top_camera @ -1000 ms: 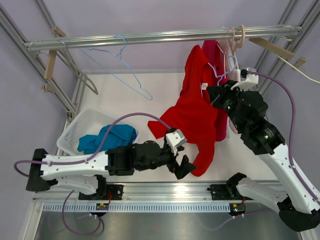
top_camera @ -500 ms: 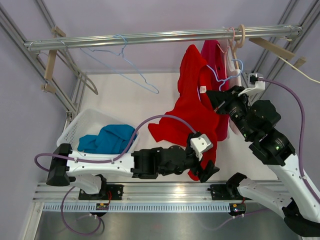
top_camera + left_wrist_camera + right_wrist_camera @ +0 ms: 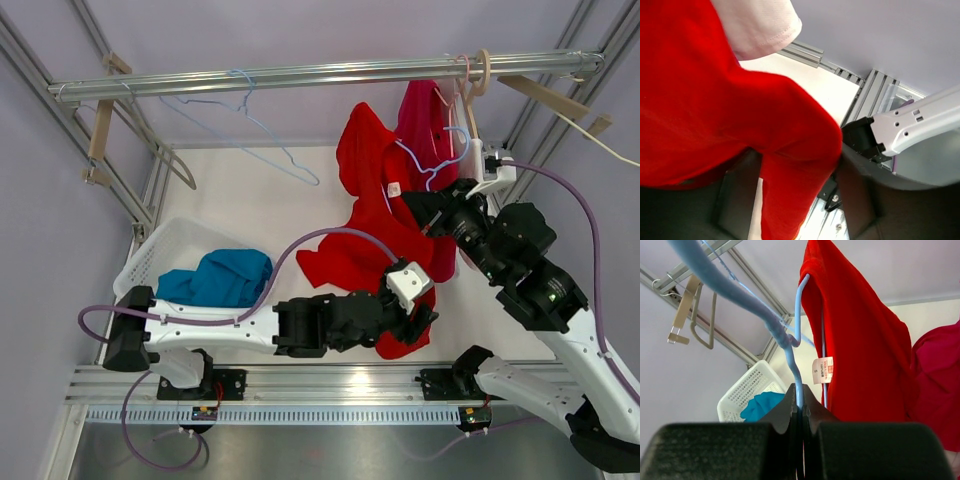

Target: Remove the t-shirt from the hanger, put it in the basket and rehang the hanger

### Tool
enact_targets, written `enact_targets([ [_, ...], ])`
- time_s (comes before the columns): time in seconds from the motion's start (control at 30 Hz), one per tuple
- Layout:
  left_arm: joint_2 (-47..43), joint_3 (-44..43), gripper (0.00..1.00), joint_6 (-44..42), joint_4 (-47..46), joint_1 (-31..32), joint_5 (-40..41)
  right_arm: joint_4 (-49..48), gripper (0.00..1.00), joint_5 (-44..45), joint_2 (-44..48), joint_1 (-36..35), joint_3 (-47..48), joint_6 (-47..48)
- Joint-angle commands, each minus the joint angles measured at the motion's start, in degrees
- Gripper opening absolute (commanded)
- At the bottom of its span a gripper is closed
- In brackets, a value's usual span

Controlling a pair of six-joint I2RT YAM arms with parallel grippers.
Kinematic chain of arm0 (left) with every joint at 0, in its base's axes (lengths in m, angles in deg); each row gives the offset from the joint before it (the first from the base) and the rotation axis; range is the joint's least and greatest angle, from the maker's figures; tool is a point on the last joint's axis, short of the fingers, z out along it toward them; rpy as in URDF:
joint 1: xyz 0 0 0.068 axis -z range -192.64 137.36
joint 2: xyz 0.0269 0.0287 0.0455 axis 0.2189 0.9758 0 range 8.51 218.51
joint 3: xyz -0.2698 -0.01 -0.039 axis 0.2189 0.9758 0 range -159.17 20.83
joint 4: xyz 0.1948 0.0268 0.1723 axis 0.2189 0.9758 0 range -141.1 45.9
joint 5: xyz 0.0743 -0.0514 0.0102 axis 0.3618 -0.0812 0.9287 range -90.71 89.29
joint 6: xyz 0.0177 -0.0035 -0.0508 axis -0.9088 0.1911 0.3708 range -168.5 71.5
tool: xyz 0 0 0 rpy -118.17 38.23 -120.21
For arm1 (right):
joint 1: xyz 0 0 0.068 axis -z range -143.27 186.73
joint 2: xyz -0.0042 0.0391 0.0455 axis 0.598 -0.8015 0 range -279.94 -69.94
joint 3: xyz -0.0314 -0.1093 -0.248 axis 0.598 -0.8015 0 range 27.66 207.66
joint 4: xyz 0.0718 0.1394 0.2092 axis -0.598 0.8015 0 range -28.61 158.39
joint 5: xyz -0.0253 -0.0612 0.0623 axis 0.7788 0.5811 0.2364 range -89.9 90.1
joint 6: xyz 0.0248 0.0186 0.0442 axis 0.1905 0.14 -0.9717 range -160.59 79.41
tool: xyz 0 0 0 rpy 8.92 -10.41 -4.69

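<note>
The red t-shirt (image 3: 375, 215) hangs from a light-blue hanger (image 3: 440, 150) and droops down to the left. My right gripper (image 3: 425, 205) is shut on the hanger's wire (image 3: 790, 345) just below its twisted neck; the shirt (image 3: 860, 340), with its white label, hangs right beside it. Low at the front, my left gripper (image 3: 420, 325) sits at the shirt's bottom hem. In the left wrist view a fold of the red cloth (image 3: 740, 100) hangs between my fingers (image 3: 797, 200). The jaws are still apart, and the floor rail shows between the cloth and the right finger.
A crimson garment (image 3: 430, 120) hangs from the rail (image 3: 300, 75) behind the red shirt. An empty blue hanger (image 3: 265, 140) and wooden hangers (image 3: 100, 130) hang further left. A white basket (image 3: 150, 260) at the left holds a teal cloth (image 3: 220, 275).
My left arm has reached to the right under the shirt's hem, and its jaws have narrowed around the cloth. The right gripper has carried the hanger slightly to the left.
</note>
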Motion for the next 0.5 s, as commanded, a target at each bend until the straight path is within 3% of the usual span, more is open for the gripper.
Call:
enact_targets([
  [0.0,1.0,-3.6,0.52,-1.2,-3.9,0.3,4.0,-1.3,0.00,-2.4,1.6,-0.7,1.2,1.8],
  [0.1,0.9,-3.6,0.23,-1.6,-4.0,0.3,4.3,-0.7,0.00,-3.1,1.8,-0.7,1.4,2.1],
  [0.13,0.9,-3.6,0.02,-1.5,-3.9,0.3,4.1,-1.0,0.00,-2.4,1.7,-0.8,1.2,2.2],
  [0.3,1.0,-3.1,0.00,-4.1,-4.0,3.5,-4.8,-4.3,0.00,1.4,0.4,-0.8,1.2,3.1],
  [0.47,2.0,0.1,0.00,-4.2,-2.8,7.6,-10.1,-14.0,0.00,7.5,-2.6,-0.7,1.3,4.8],
])
